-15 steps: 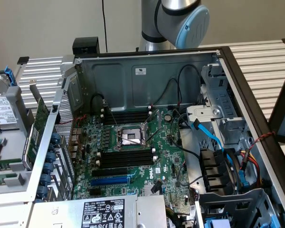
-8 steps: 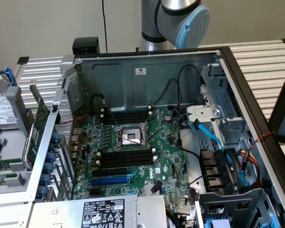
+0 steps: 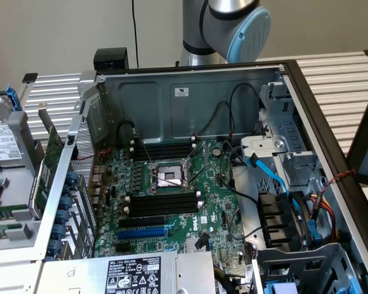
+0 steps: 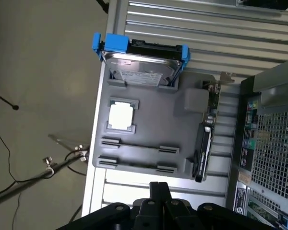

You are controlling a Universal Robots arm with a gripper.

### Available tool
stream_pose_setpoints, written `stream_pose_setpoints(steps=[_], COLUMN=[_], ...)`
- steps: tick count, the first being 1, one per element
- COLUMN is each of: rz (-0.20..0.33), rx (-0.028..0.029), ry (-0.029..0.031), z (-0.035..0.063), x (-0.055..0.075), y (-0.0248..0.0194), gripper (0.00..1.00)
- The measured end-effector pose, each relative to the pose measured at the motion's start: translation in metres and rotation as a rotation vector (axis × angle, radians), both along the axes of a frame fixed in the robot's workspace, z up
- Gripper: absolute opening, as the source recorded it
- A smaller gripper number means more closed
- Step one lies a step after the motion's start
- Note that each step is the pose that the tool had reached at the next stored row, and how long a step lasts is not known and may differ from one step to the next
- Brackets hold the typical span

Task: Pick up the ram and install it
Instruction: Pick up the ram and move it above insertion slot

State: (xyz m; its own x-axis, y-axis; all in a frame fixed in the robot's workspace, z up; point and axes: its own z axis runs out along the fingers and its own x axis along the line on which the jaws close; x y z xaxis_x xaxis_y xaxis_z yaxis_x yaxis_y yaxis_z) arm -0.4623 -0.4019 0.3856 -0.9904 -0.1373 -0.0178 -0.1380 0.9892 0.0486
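Observation:
On the grey tray [image 3: 12,245] at the exterior view's left, thin green ram sticks [image 3: 5,214] stand on edge in grey clips. Seen from above in the wrist view, one ram [image 4: 139,145] is a thin dark line between two clips on the tray [image 4: 149,122]. My gripper [image 4: 158,191] hovers above the tray's edge nearest the ram clips, its black fingers shut together with nothing between them. The open computer case [image 3: 190,92] holds the motherboard [image 3: 214,208], whose long black memory slots [image 3: 164,205] beside the CPU socket [image 3: 168,176] look bare.
The tray also carries a hard drive in a blue bracket [image 4: 141,60], a CPU chip [image 4: 121,116] and a green expansion card with a metal bracket [image 4: 207,139]. The arm's blue-capped joint [image 3: 248,30] rises behind the case. Cables [image 3: 276,184] crowd the case's right side.

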Motion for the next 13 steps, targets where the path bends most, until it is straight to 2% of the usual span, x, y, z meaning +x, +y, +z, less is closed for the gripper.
stream_pose_setpoints(steps=[13], rz=[0.237], rx=[0.0001], ry=[0.0001], z=[-0.0033], x=[0.0000], y=[0.0000], gripper=[0.11])
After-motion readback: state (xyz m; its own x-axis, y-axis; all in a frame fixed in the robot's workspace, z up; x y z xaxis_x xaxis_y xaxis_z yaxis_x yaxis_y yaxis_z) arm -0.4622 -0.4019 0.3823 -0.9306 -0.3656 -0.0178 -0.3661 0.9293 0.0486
